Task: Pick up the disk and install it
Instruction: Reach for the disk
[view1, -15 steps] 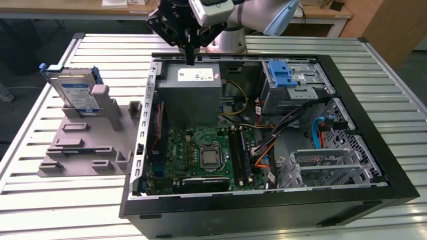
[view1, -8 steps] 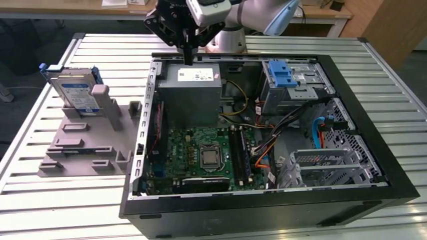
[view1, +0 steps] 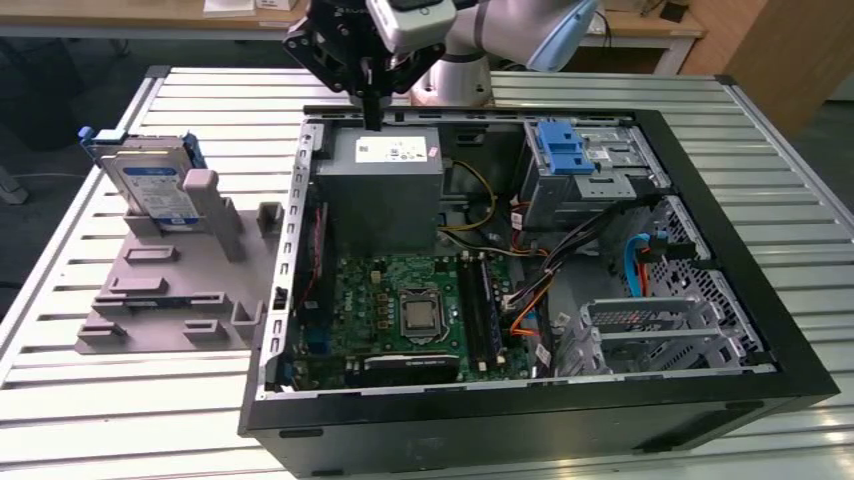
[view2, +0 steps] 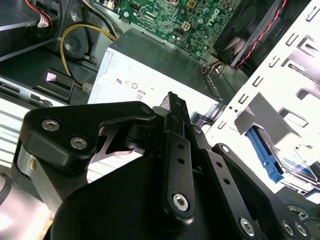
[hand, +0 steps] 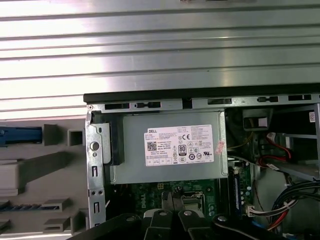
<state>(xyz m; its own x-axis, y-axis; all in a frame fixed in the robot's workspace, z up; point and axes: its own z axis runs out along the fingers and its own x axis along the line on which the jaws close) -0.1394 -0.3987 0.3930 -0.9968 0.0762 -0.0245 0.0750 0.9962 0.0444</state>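
The disk (view1: 150, 185) stands on edge in a gray holder (view1: 174, 290) on the slatted table, at the exterior view's left of the open computer case. It is silver with a white-and-blue label and a blue carrier frame. In the first wrist view a blue strip of the carrier (hand: 17, 135) shows beside the holder. My gripper (view1: 372, 118) hangs over the far edge of the gray power supply box (view1: 387, 190), well apart from the disk. Its fingers are shut with nothing between them, as seen in both wrist views (view2: 172, 100) (hand: 172, 197).
The black case (view1: 747, 280) lies open on its side. Inside are a green motherboard (view1: 414, 310), loose cables (view1: 587, 250) and a metal drive cage (view1: 607, 175) topped by a blue latch bracket (view1: 567, 150). Bare slatted table (view1: 134, 420) lies around the holder.
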